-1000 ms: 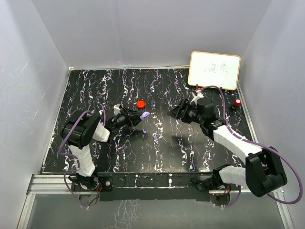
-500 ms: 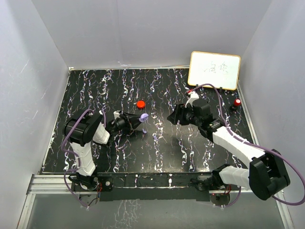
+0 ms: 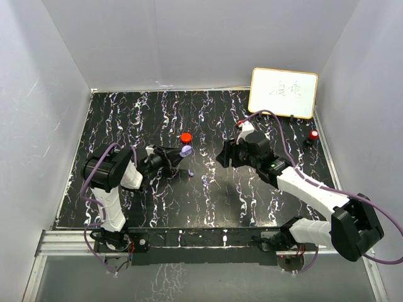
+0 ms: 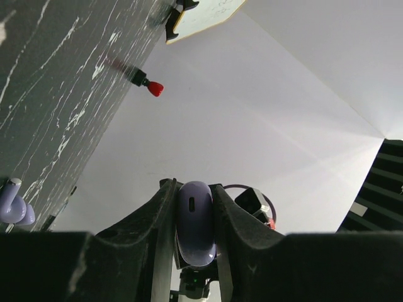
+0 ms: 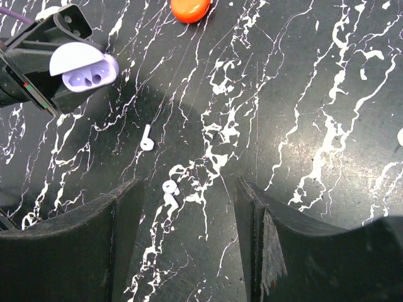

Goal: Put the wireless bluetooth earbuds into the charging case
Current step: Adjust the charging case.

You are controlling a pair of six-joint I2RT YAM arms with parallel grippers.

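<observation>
The left gripper (image 4: 194, 189) clamps the open lilac plastic charging case (image 5: 82, 72); an off-centre pinch by the empty, part-open right gripper (image 5: 187, 184) can flick a tiny pale earbud (image 5: 147, 137) away.

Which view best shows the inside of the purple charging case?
The right wrist view: the charging case faces it with the lid open and both sockets empty. The left wrist view shows only its smooth outer shell, clamped in the left pincer; the top external view shows just a small lilac blob.
</observation>
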